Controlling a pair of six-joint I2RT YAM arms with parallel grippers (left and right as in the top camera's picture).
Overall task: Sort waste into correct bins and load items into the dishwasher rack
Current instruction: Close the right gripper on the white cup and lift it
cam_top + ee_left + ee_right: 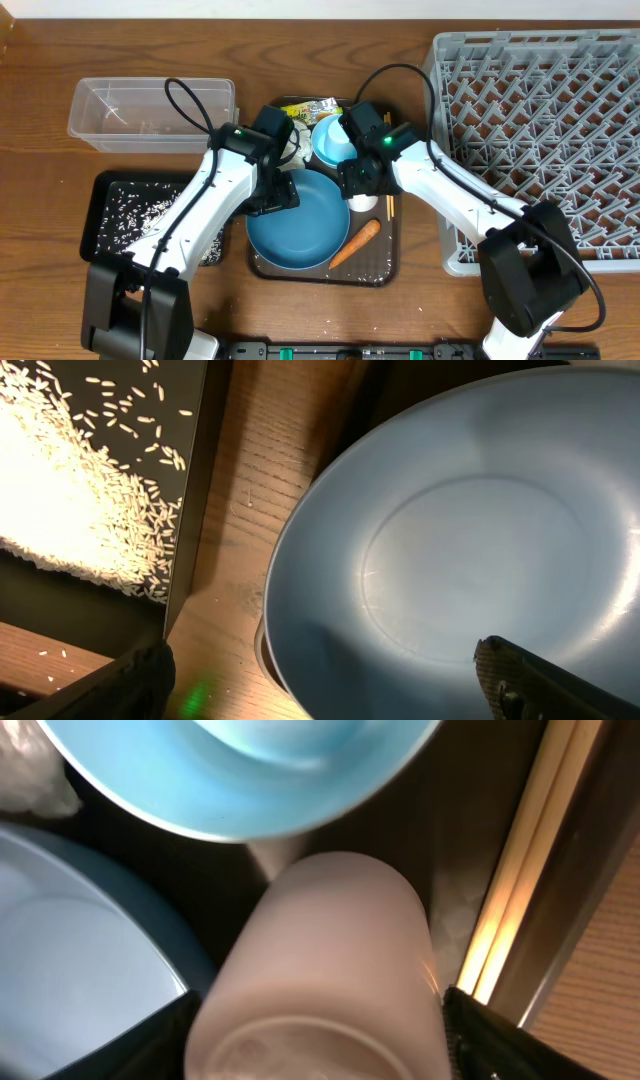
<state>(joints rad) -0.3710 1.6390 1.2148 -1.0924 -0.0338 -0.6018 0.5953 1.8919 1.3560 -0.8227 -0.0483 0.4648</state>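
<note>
White cup (pixel 320 970) stands upside down on the brown tray (pixel 390 262), flanked by the right gripper (pixel 320 1025), grip uncertain; left gripper (pixel 320 670) gapes wide above dark blue bowl (pixel 450 530).

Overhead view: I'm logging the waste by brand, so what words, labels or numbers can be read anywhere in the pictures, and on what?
Snack wrapper: yellow-green with print on it, but too small and blurred to read.
No other word, label, number or sign shows in any view.
</note>
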